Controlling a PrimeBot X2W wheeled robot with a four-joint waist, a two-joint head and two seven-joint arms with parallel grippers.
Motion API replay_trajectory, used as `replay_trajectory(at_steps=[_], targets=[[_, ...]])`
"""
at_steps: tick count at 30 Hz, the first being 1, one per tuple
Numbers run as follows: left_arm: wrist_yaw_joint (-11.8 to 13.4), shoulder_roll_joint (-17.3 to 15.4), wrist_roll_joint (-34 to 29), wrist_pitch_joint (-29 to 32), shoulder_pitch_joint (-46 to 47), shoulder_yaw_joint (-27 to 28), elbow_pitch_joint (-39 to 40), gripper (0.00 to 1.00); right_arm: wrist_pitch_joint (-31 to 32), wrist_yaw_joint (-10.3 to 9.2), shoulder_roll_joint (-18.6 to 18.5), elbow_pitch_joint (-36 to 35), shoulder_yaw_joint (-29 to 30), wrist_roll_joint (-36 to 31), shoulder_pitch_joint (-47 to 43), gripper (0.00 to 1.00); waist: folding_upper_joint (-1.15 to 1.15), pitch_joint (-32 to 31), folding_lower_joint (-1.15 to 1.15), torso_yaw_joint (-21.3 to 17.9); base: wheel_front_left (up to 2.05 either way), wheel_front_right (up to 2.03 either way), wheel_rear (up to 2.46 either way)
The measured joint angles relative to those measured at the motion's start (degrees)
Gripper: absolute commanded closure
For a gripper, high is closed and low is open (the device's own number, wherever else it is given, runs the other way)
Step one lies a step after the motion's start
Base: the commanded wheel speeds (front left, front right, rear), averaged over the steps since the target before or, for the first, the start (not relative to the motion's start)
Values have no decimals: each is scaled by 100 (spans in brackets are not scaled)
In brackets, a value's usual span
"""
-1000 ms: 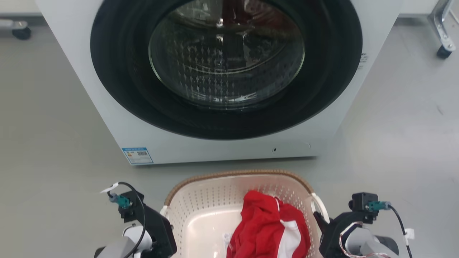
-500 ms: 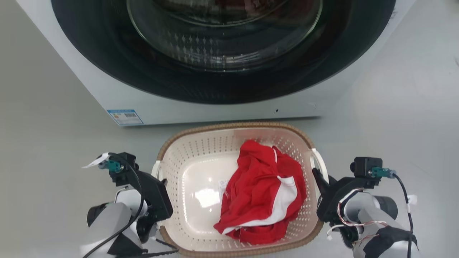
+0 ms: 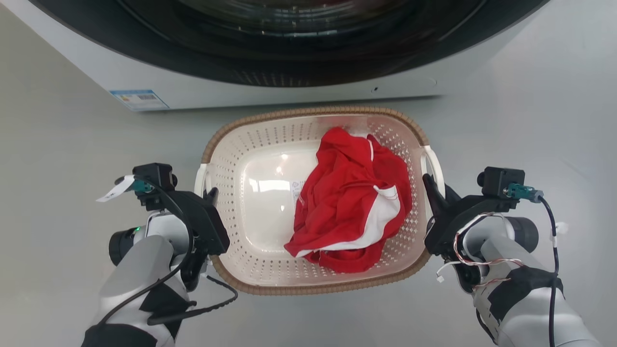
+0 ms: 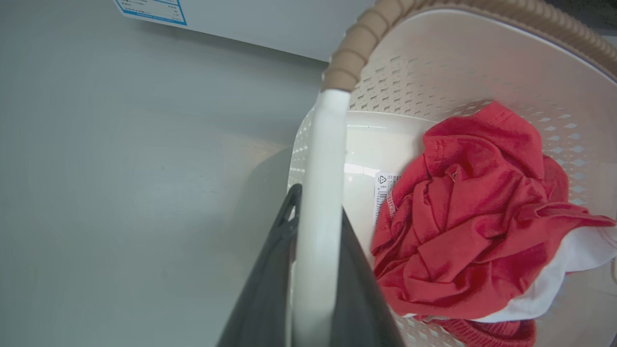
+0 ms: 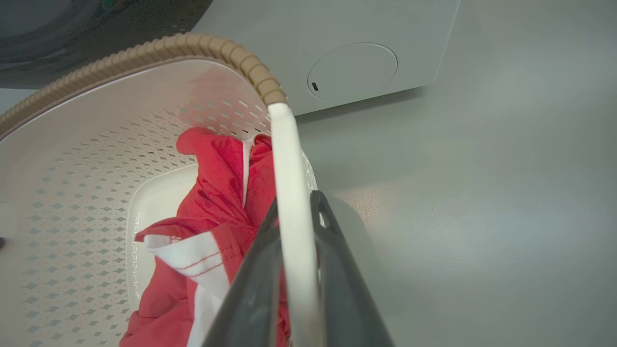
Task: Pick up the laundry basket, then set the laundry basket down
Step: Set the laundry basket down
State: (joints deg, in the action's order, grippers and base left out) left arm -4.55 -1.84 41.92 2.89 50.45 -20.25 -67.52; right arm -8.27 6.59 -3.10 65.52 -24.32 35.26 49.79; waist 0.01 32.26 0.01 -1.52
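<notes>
Your left gripper grasps the 9 o'clock handle of the laundry basket, which sits at the washer's 6 o'clock. Your right gripper grasps the 3 o'clock handle. Lower both arms together.

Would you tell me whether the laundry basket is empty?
No: the laundry basket holds a crumpled red-and-white garment on its right side.

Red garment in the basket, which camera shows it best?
The head view: the red garment lies whole in the laundry basket, seen from above. The left wrist view crops its edge; in the right wrist view the handle and right gripper hide part.
</notes>
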Motion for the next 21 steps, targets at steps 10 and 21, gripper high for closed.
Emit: replay_trajectory(at_steps=[10,21], targets=[[46,-1,-67,-361,285,-9,40,100,-194,-36,-29,-1,-41,-111,305,100,0,634,0,-24,0,0,0],[78,-29,-234,-773,569,-40,43,100,-314,-60,-33,29,-102,-210,609,100,0,1289,0,-16,0,0,0]])
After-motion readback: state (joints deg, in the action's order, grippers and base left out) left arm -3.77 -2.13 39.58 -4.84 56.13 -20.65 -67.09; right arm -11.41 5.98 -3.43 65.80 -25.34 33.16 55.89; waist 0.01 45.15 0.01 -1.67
